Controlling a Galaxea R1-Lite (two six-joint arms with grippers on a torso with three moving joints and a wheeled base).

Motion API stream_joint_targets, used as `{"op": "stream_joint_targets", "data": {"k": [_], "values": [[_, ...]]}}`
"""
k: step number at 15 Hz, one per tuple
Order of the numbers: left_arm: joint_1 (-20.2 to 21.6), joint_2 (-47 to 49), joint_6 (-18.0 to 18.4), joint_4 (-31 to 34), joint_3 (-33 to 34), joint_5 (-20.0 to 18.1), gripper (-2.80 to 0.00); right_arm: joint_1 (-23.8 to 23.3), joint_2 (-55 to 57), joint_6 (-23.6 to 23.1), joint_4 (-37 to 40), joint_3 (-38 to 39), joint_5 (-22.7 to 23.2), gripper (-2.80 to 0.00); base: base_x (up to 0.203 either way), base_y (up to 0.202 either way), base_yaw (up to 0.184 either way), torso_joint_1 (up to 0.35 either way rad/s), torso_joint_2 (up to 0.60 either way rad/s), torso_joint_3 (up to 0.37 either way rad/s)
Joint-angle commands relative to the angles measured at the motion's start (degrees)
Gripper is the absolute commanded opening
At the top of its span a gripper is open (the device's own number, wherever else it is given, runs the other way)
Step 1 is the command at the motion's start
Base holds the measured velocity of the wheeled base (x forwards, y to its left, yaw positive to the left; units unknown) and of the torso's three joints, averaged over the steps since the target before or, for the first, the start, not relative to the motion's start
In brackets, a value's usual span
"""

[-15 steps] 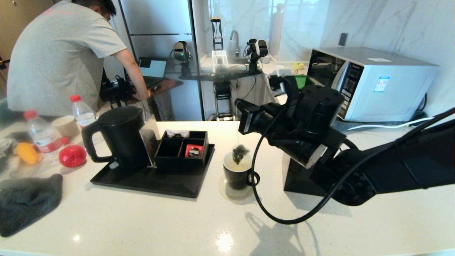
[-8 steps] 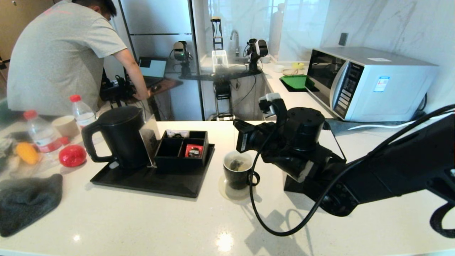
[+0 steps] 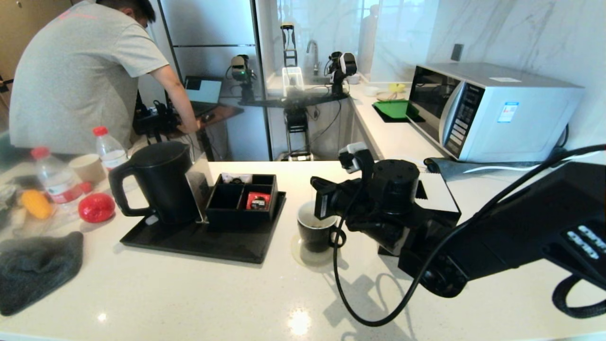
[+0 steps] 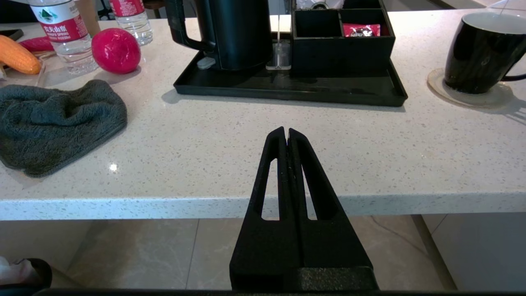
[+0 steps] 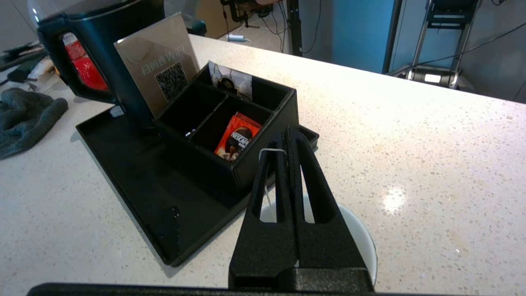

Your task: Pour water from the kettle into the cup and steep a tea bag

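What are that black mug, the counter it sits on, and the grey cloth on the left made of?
The mug looks like glazed ceramic: glossy black outside with reflections, white inside. The counter seems to be polished quartz or stone: pale, finely speckled, with glints of light. The grey cloth looks like soft terry or fleece, fuzzy and crumpled.

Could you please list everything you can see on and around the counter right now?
kettle: one, black, on the tray's left
tray: one, black, on the counter
organiser box: one, black, on the tray, holding a red sachet
cup: one, black, on a coaster right of the tray
bottles: two, clear, red caps, far left
cloth: one, dark grey, front left
microwave: one, silver, back right
right gripper: shut on a pale thread, over the cup
left gripper: shut, parked off the counter's front edge
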Motion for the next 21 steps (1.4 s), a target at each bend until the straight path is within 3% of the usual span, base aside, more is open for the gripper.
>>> {"op": "stream_joint_targets", "data": {"k": [1, 21], "values": [[-0.06, -0.02, -0.01, 0.02, 0.00, 0.01, -2.80, 0.04, 0.81, 0.04, -0.34, 0.13, -0.06, -2.80, 0.000, 0.000, 0.000, 0.000, 0.00, 0.000], [-0.07, -0.02, -0.02, 0.02, 0.00, 0.01, -2.80, -0.62, -9.73, -2.84, 1.33, 0.18, -0.15, -2.80, 0.000, 0.000, 0.000, 0.000, 0.00, 0.000]]}}
